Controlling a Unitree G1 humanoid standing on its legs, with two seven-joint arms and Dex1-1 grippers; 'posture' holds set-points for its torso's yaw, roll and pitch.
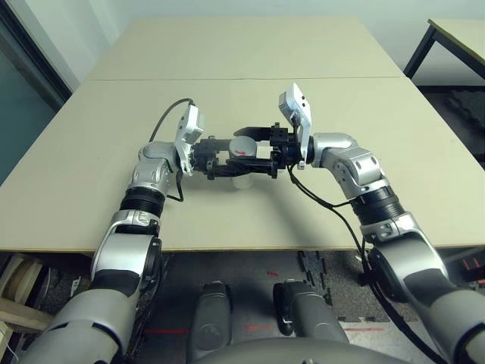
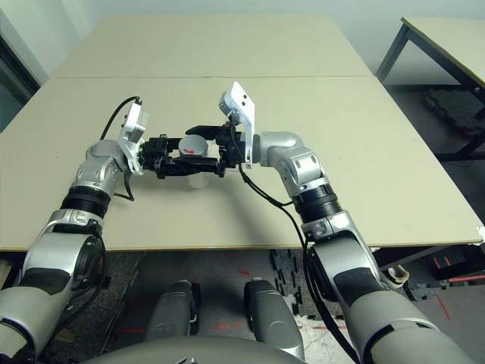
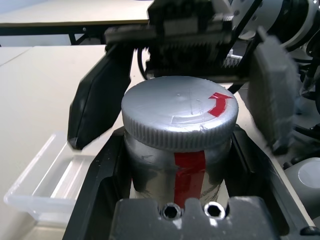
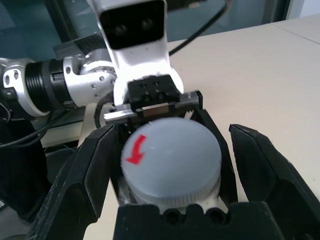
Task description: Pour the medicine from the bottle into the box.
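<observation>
My left gripper point(image 1: 229, 157) is shut on the bottle point(image 3: 177, 170), a grey-white cylinder with a red vertical stripe, held a little above the table. A grey ribbed cap point(image 4: 172, 150) with a red arrow sits on the bottle's mouth. From the opposite side, my right gripper point(image 1: 247, 148) stands open around the cap, with one black finger point(image 4: 82, 185) close beside it and the other finger point(image 4: 270, 170) a gap away. The clear plastic box point(image 3: 45, 185) lies on the table just below and beside the bottle.
The beige table point(image 1: 250, 68) stretches wide to the back and to both sides, with a seam across it. Its front edge point(image 1: 250, 249) lies close under my forearms. A second table point(image 1: 455, 38) stands at the back right. Black cables point(image 1: 318, 197) hang off both wrists.
</observation>
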